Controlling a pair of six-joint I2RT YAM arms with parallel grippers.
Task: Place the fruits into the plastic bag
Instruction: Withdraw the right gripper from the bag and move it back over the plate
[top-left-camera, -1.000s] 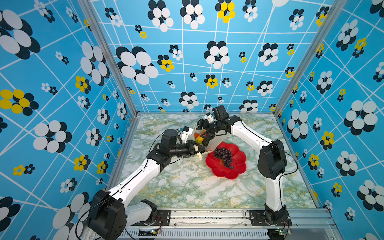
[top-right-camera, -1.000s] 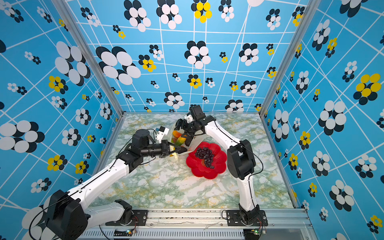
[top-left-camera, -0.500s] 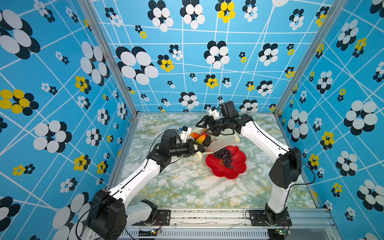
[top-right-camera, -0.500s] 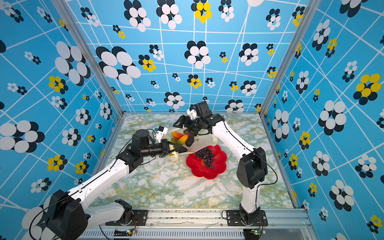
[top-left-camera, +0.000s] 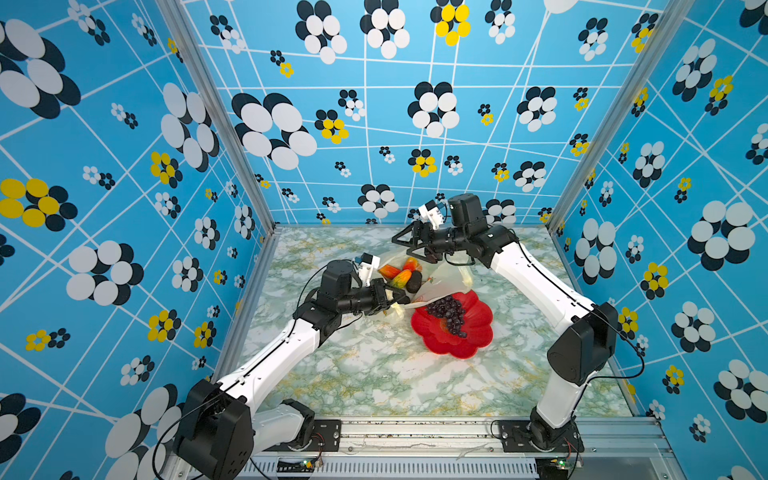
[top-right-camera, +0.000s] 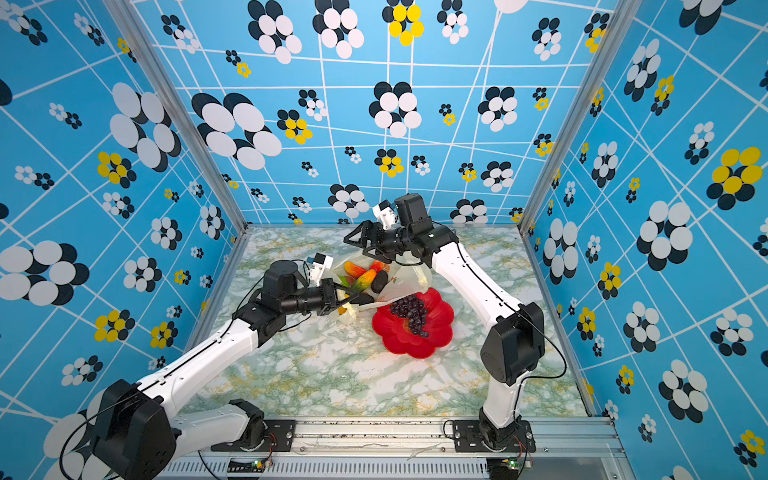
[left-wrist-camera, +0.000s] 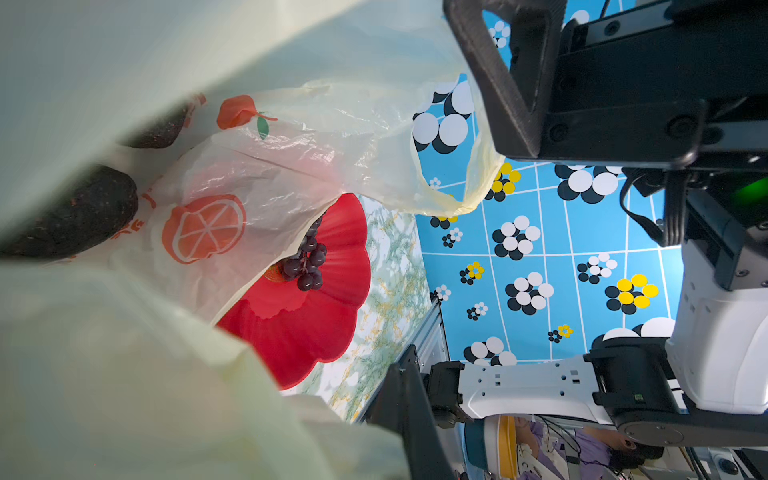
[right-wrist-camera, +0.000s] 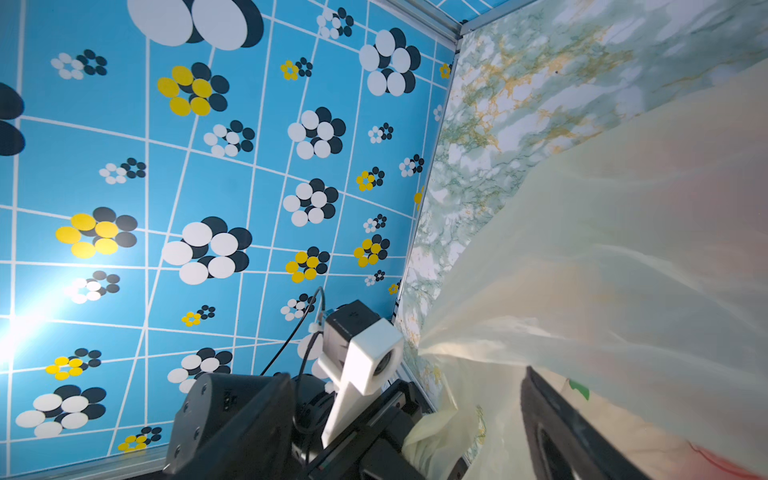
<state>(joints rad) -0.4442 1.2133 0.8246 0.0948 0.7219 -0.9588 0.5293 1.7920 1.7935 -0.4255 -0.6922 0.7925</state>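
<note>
Plastic bag (top-left-camera: 449, 275): one; grape bunch (top-left-camera: 449, 316): one; red plate (top-left-camera: 467, 350): one.

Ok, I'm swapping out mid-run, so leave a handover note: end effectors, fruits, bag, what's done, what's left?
Left end effector: shut on the mouth edge of the translucent cream plastic bag, holding it open.
Right end effector: open, empty, above the bag.
Done: red-orange toy fruit, black bumpy toy fruit and others are in the bag.
Left: at least the dark purple grape bunch, on the red flower-shaped plate.
</note>
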